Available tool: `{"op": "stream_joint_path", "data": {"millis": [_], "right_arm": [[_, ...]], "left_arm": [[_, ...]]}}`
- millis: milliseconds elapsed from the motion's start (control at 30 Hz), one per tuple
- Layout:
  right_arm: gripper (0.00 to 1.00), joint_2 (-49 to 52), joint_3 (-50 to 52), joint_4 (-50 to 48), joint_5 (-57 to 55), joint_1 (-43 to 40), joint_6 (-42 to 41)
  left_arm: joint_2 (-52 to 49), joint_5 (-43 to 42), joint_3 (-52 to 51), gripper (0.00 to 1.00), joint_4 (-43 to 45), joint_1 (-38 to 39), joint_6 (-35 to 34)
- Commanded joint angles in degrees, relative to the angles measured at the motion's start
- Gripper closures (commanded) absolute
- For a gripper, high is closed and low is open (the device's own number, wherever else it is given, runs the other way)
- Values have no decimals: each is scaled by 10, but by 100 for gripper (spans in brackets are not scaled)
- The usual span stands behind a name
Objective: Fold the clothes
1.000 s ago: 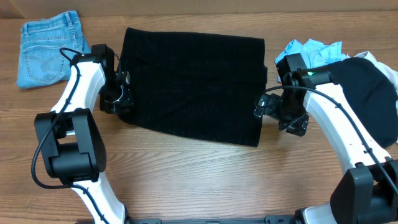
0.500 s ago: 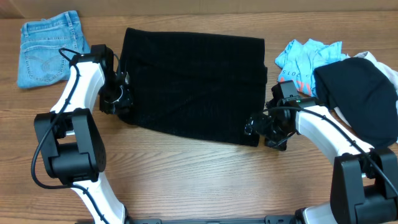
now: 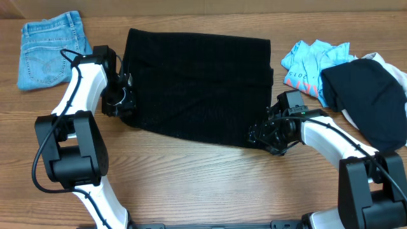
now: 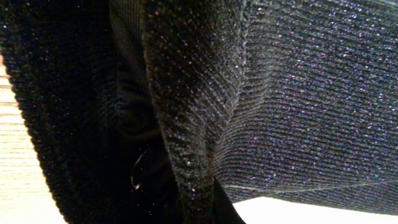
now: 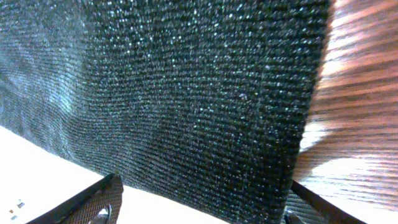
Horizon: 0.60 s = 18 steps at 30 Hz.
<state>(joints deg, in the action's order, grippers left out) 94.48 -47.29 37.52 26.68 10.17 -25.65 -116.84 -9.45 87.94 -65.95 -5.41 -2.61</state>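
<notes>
The brown wooden table (image 3: 191,178) has bare wood along its near side. The flat black knit sweater (image 3: 197,83) lies in the middle. The left gripper (image 3: 119,100) sits at its left edge. Its wrist view shows mostly knit, and its jaws are shut on the sweater's edge. The right gripper (image 3: 261,135) is at the near right corner, jaws wide around the sweater's edge. Folded blue jeans (image 3: 48,54) lie far left. A crumpled light blue shirt (image 3: 311,57) and a black cloth pile (image 3: 365,102) crowd the right side.
</notes>
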Motion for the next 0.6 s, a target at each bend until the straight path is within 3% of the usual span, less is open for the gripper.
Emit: {"op": "stream_joint_path", "data": {"millis": [0,233,400,500,533,567], "right_arm": [[18,-2,0,3,-77,-2,4],[16,-2,-9,5,-84,-2,4],[25,-2,-9,6,-58,-2,4],[37,-2,-9,7,-43,-2,4],[47,-2,-9,7,-36,-2,4],[66,-3,-9,7,-30,-2,4]], "left_arm": [[0,-5,0,93,-2,-6,-1],[0,-5,0,93,-2,-6,-2],[0,-5,0,93,-2,-6,-2],[0,-5,0,92,-2,-6,-2],[0,-5,0,92,-2,-6,-2],[0,-5,0,92,-2,-6,-2]]}}
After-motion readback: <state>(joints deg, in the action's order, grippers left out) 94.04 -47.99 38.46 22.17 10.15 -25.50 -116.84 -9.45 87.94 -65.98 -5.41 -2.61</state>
